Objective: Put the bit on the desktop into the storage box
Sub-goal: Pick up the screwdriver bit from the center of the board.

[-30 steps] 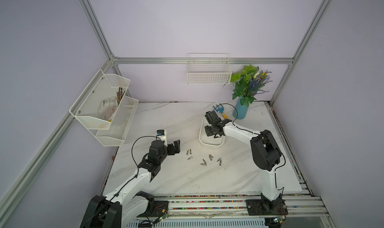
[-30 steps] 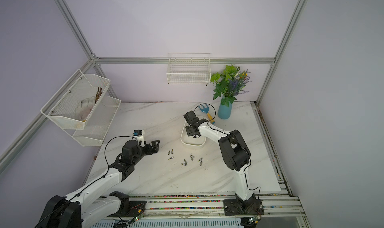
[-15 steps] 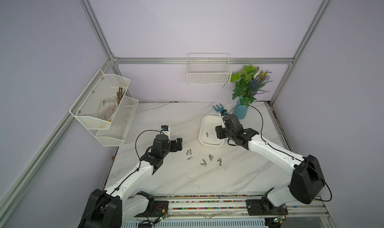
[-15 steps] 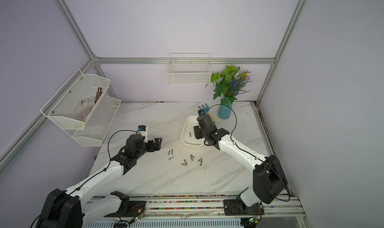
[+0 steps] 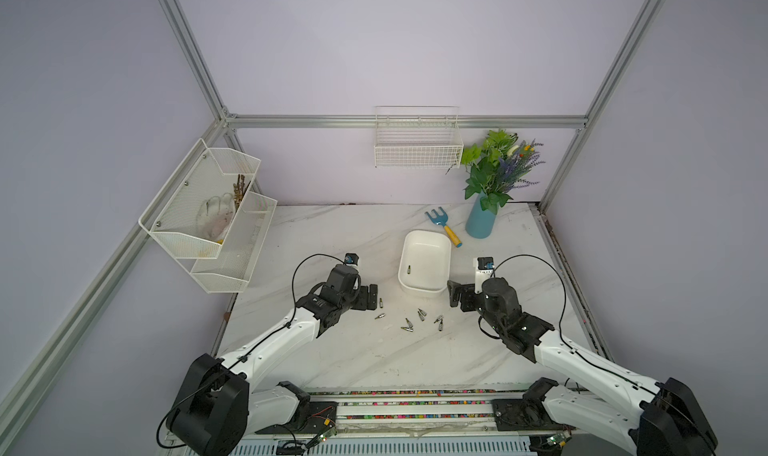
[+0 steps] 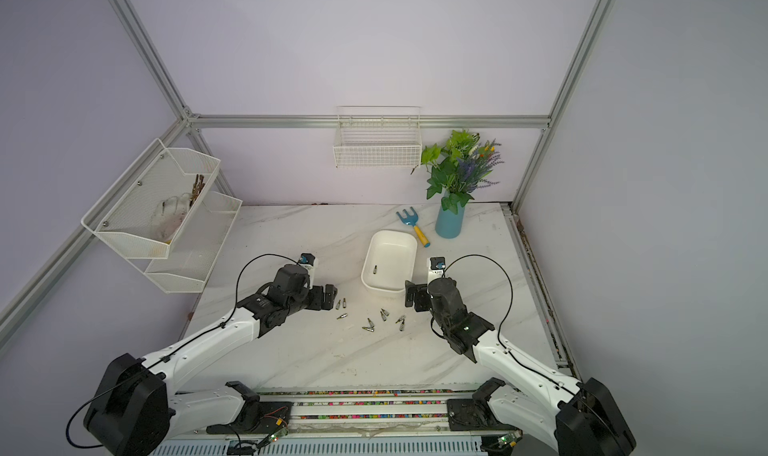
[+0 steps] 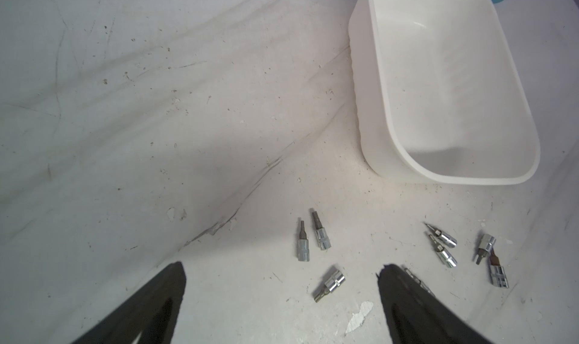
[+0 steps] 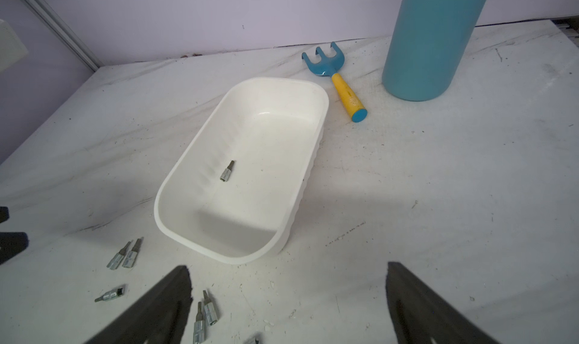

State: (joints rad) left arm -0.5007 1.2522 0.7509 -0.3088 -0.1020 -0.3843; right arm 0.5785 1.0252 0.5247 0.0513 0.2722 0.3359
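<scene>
The white storage box (image 5: pixel 424 293) stands on the marble desktop (image 5: pixel 353 350), with one bit (image 5: pixel 409 269) lying inside it, also clear in the right wrist view (image 8: pixel 226 172). Several silver bits (image 5: pixel 409 325) lie scattered in front of the box. My left gripper (image 5: pixel 375 297) is open and low, just left of a side-by-side pair of bits (image 7: pixel 310 235). A single bit (image 7: pixel 330 283) lies on the desktop ahead of and below its fingers. My right gripper (image 5: pixel 454 295) is open and empty beside the box's near right corner (image 8: pixel 232 259).
A blue rake with a yellow handle (image 5: pixel 442 225) lies behind the box, next to a teal vase of plants (image 5: pixel 481 221). A wire basket (image 5: pixel 417 150) hangs on the back wall. A mesh two-tier rack (image 5: pixel 208 213) juts out at the left.
My right gripper has drawn back from over the box to its near right corner and opened wide. My left gripper has edged right, closer to the bits.
</scene>
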